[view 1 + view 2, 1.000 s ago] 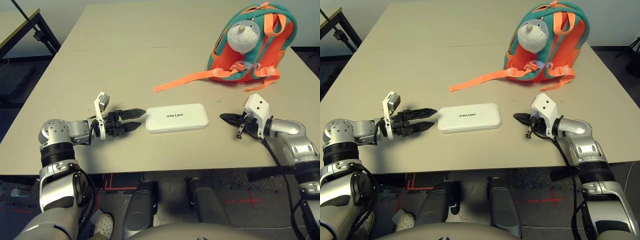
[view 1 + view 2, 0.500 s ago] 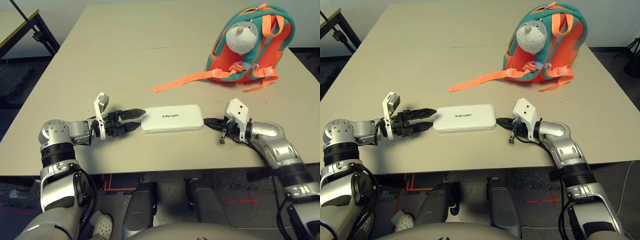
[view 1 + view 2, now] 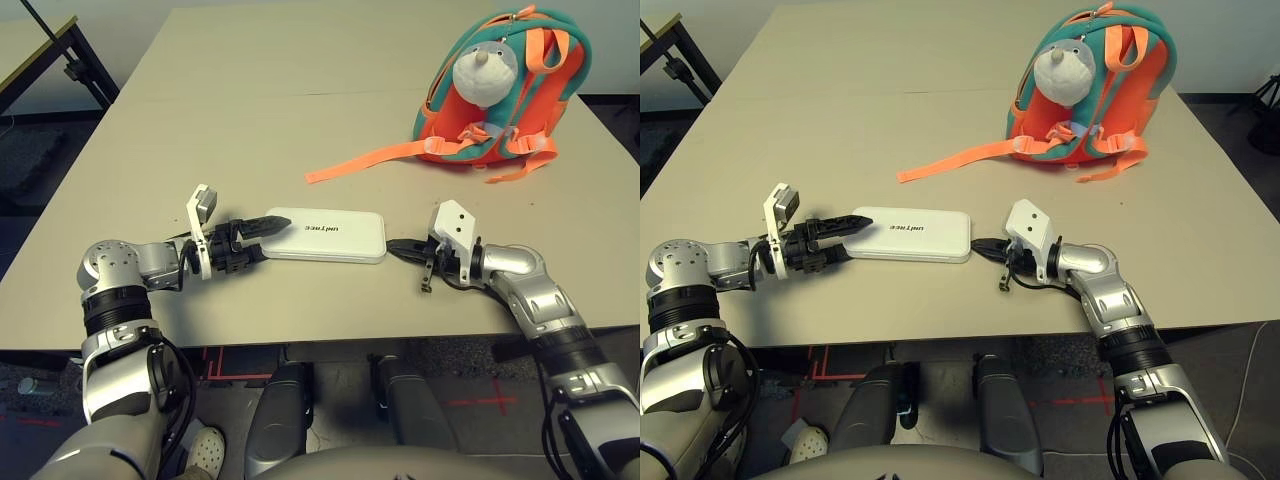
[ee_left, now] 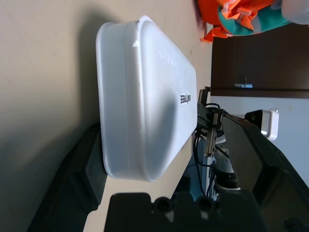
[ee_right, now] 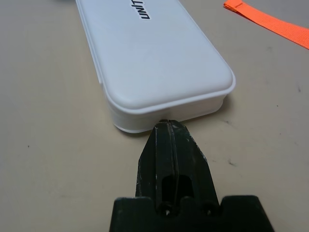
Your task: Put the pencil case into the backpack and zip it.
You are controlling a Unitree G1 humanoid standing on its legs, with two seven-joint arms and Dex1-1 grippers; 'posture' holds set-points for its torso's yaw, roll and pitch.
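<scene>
One pencil case (image 3: pixel 325 235) shifted left, one backpack (image 3: pixel 500 90) unmoved.

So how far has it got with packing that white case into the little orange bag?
Early days. Nothing is packed: the case lies flat on the table, well apart from the backpack. In hand: the shut right tool presses the case's end, while the open left tool straddles the opposite end, one finger over its lid. Left: lifting it, putting it inside, zipping.

Beige table (image 3: pixel 200 120): white pencil case (image 3: pixel 325 235) flat near front edge; backpack (image 3: pixel 500 90) far right.
</scene>
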